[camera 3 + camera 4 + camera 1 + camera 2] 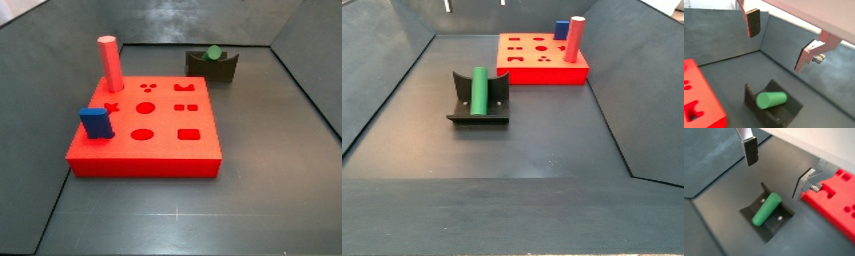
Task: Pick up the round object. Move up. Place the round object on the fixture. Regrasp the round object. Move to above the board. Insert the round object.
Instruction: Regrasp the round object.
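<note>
The green round object (771, 99) lies in the notch of the dark fixture (785, 114), apart from the fingers. It shows in both wrist views (766, 210) and both side views (213, 52) (477, 90). My gripper (779, 40) is open and empty, well above the fixture (779, 223); its fingertips just show at the edge of a side view (477, 5). The red board (147, 140) with shaped holes lies beside the fixture (214, 70) and also shows in a side view (543, 65) and in a wrist view (837, 198).
A tall salmon-red peg (108, 63) and a short blue block (95, 123) stand in the board. Grey walls enclose the dark floor on all sides.
</note>
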Robot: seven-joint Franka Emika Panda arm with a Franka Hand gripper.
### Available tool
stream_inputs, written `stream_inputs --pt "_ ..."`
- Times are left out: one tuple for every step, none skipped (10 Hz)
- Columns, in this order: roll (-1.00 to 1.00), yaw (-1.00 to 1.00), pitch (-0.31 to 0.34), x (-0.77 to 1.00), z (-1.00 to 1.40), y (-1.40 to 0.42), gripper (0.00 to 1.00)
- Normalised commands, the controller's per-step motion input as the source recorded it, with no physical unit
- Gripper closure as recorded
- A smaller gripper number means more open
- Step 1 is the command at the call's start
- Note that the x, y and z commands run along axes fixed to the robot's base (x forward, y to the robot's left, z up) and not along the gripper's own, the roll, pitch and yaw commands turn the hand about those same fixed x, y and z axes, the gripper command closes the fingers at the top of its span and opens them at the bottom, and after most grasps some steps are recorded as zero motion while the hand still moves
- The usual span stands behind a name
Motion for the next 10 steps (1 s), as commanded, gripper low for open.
stream_inputs --pt "1.0 0.04 -0.023 0.02 0.0 -0.02 0.0" --pt "1.0 0.04 -0.017 0.03 -0.01 -0.03 0.0" --pt "1.0 0.04 -0.002 0.04 -0.01 -0.03 0.0" --pt "1.0 0.04 0.012 0.05 -0.01 -0.03 0.0" --pt "1.0 0.04 0.038 0.07 -0.01 -0.03 0.0" --pt "1.0 0.05 0.056 0.08 -0.01 -0.03 0.0" --pt "0.95 0.06 0.098 0.08 -0.02 -0.04 0.0" --pt "0.69 0.08 0.119 0.1 -0.01 -0.04 0.0" --pt "0.5 0.09 0.124 0.1 -0.02 -0.04 0.0" --pt "0.39 0.1 0.122 0.1 -0.02 -0.04 0.0"
